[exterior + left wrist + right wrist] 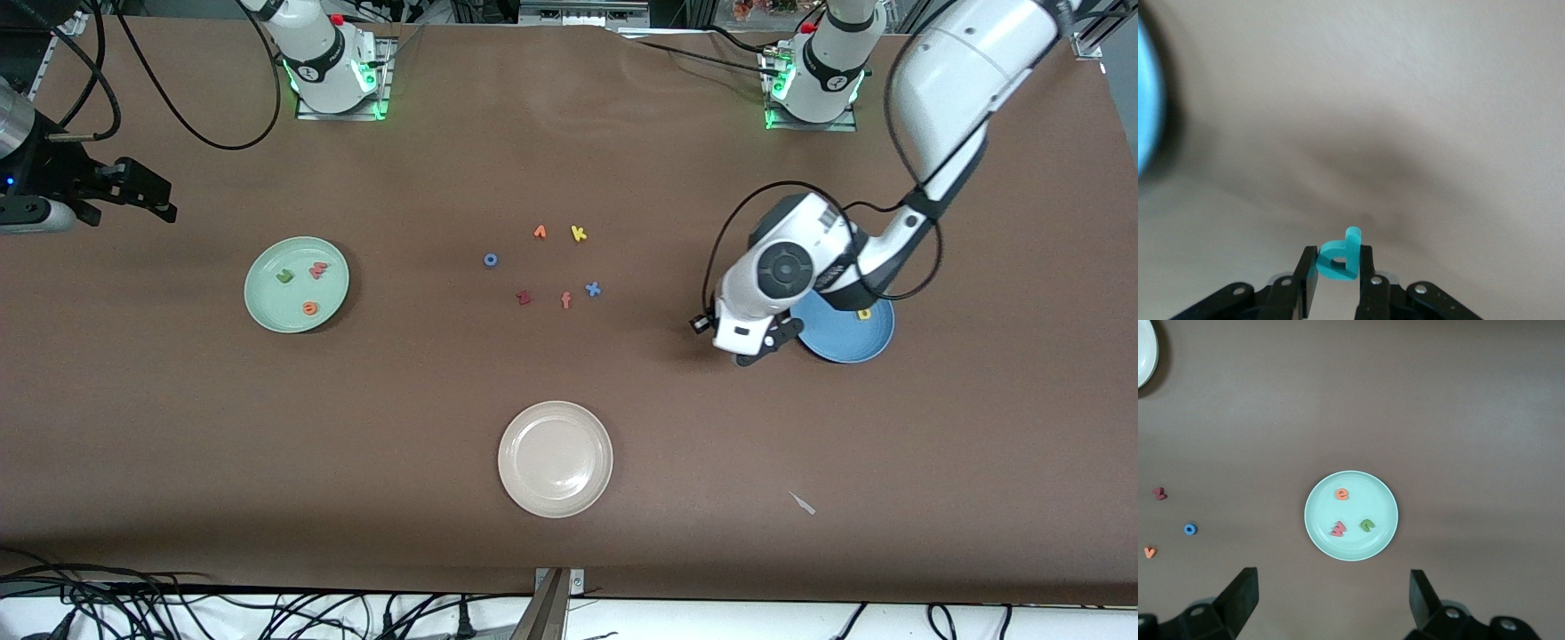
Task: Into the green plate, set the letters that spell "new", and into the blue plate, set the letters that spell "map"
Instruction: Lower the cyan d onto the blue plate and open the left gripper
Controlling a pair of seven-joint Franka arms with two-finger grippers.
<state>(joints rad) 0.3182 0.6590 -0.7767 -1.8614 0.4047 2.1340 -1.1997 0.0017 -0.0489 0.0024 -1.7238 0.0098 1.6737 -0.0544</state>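
The left gripper [763,348] hangs low over the brown table [569,400], just beside the rim of the blue plate [849,342], and its fingers [1310,277] are clamped on the teal p [1341,257], which stands on edge between the pads. On the blue plate I can make out the yellow a [863,313]; the arm covers much of the plate, and I cannot tell whether the m lies there.

The right gripper [147,191] waits in the air at the right arm's end of the table, its jaws spread wide with nothing between them, looking down on the green plate [1315,520]. In that plate lie the pink-red w [1338,529], the green n [1367,525] and the orange e [1342,495], all apart from one another.

In the middle of the table a loose ring of leftover letters [551,267] lies. A beige plate [533,484] sits nearer the front camera than those.
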